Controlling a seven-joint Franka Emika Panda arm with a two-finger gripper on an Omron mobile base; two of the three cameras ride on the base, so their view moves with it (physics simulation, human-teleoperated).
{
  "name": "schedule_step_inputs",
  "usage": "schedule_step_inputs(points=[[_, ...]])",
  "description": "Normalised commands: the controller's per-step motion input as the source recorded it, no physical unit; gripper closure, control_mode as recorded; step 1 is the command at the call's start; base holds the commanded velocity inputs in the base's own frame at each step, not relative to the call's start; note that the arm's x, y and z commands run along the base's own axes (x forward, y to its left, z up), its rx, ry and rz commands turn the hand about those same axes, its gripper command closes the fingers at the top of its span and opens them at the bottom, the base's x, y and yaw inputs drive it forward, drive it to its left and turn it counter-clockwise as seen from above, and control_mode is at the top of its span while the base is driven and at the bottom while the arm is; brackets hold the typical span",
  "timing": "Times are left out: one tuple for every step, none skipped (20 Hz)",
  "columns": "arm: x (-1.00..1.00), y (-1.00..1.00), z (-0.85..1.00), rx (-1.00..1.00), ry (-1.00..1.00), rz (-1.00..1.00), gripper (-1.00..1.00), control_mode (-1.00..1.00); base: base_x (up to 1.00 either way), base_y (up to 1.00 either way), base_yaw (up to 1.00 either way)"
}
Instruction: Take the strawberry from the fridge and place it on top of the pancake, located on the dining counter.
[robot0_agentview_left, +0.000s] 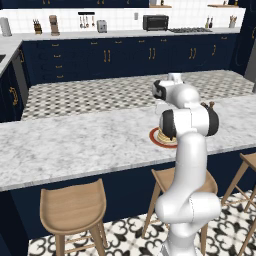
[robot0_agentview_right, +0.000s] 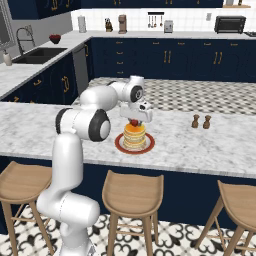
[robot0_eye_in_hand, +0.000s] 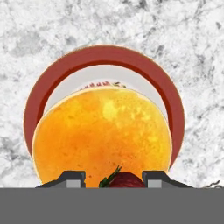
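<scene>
Your landmark is the pancake (robot0_agentview_right: 134, 136) stack, sitting on a red-rimmed plate (robot0_agentview_right: 120, 146) on the dining worktop (robot0_agentview_right: 210, 150). Around the plate you have bare marble on every side; the near edge of the worktop runs below the plate in the right base view, with wooden stools (robot0_agentview_right: 131, 196) tucked under it. Two small brown shakers (robot0_agentview_right: 200, 121) stand well to the right of the pancake, apart from the plate. Beyond the pancake the worktop's far edge drops to a patterned floor (robot0_agentview_right: 200, 97), then navy cabinets (robot0_agentview_right: 165, 57). Your arm rises left of the pancake in the right base view, elbow bent, hand reaching over and pointing straight down above the stack. The tool (robot0_agentview_right: 134, 121) hangs just above the pancake, jaws open around the strawberry (robot0_agentview_right: 134, 122). In the hand view the strawberry (robot0_eye_in_hand: 124, 179) sits between the fingertips (robot0_eye_in_hand: 73, 178) with its green leaf showing, over the near edge of the top pancake (robot0_eye_in_hand: 103, 133). You cannot tell whether the strawberry touches the pancake.
</scene>
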Motion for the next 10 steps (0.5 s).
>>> schedule_step_inputs(points=[[0.00,0.00,-0.07,0.00,-0.07,0.00,1.00,-1.00,0.00,0.00,0.00],[0.06,0.00,-0.08,-0.02,-0.05,0.00,1.00,-1.00,0.00,0.00,0.00],[0.16,-0.05,-0.09,-0.01,-0.03,0.00,1.00,-1.00,0.00,0.00,0.00],[0.22,-0.07,-0.11,-0.02,-0.02,0.00,1.00,-1.00,0.00,0.00,0.00],[0.22,-0.04,-0.13,-0.01,-0.01,0.00,1.00,-1.00,0.00,0.00,0.00],[0.21,-0.01,-0.21,-0.03,-0.02,0.00,1.00,-1.00,0.00,0.00,0.00],[0.19,-0.01,-0.19,-0.02,-0.05,0.00,1.00,-1.00,0.00,0.00,0.00],[0.14,0.00,-0.08,0.00,-0.10,0.01,1.00,-1.00,0.00,0.00,0.00],[0.09,0.00,-0.09,0.00,-0.13,0.02,1.00,-1.00,0.00,0.00,0.00],[0.12,0.00,-0.07,0.00,-0.12,0.01,1.00,-1.00,0.00,0.00,0.00]])
